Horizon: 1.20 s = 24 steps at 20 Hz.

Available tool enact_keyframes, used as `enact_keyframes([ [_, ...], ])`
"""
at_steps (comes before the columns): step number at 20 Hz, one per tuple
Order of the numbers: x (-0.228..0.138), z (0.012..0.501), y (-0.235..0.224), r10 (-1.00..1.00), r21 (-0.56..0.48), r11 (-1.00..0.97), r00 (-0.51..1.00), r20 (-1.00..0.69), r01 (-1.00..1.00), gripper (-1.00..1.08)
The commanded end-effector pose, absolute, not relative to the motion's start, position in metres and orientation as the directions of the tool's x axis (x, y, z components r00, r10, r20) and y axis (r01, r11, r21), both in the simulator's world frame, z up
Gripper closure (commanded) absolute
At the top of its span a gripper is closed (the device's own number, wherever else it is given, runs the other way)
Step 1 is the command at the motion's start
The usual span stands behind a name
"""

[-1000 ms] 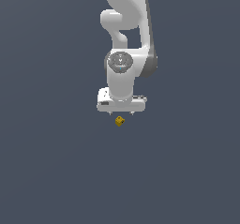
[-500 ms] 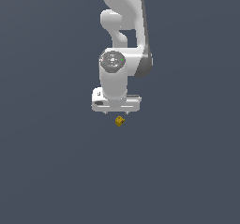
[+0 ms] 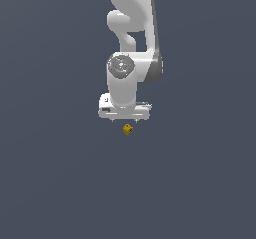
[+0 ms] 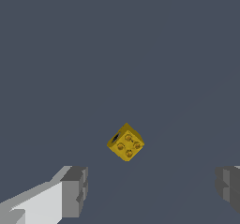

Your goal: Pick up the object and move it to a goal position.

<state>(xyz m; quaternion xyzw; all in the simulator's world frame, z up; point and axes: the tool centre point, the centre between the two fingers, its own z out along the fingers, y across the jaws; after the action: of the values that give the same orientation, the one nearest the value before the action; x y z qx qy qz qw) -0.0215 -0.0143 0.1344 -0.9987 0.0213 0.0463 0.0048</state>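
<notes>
Hand [image 3: 124, 119] has shifted slightly over the cube [image 3: 127, 129], fingers [image 4: 74, 190] spread wide apart, not yet gripping it.

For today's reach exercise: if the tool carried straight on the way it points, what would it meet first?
Probably the yellow cube, lying just ahead of the open tool and apart from both fingers; depth is uncertain, so it may reach the grey floor beside it.

In the exterior view, the arm [image 3: 131, 28] runs off the top edge, and the fingers under the tool [image 3: 124, 119] are too small to make out. In the wrist view, both fingers [image 4: 74, 191] are cut off by the picture's edges. The cube [image 3: 127, 129] just beyond the tool looks tiny, its markings unreadable.
</notes>
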Motion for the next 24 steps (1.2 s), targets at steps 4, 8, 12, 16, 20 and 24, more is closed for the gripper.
enact_keyframes([
  [4,-0.024,0.127,-0.010,-0.116,-0.002,-0.993,0.990,-0.084,-0.116,-0.92],
  [8,-0.026,0.119,-0.006,-0.194,0.002,-0.981,0.978,-0.074,-0.195,-0.92],
  [12,-0.030,0.110,-0.001,-0.291,0.006,-0.957,0.955,-0.061,-0.291,-0.92],
  [16,-0.033,0.100,0.004,-0.389,0.008,-0.921,0.920,-0.047,-0.389,-0.92],
  [20,-0.037,0.091,0.008,-0.482,0.008,-0.876,0.875,-0.033,-0.482,-0.92],
  [24,-0.041,0.084,0.011,-0.560,0.007,-0.828,0.828,-0.020,-0.560,-0.92],
])
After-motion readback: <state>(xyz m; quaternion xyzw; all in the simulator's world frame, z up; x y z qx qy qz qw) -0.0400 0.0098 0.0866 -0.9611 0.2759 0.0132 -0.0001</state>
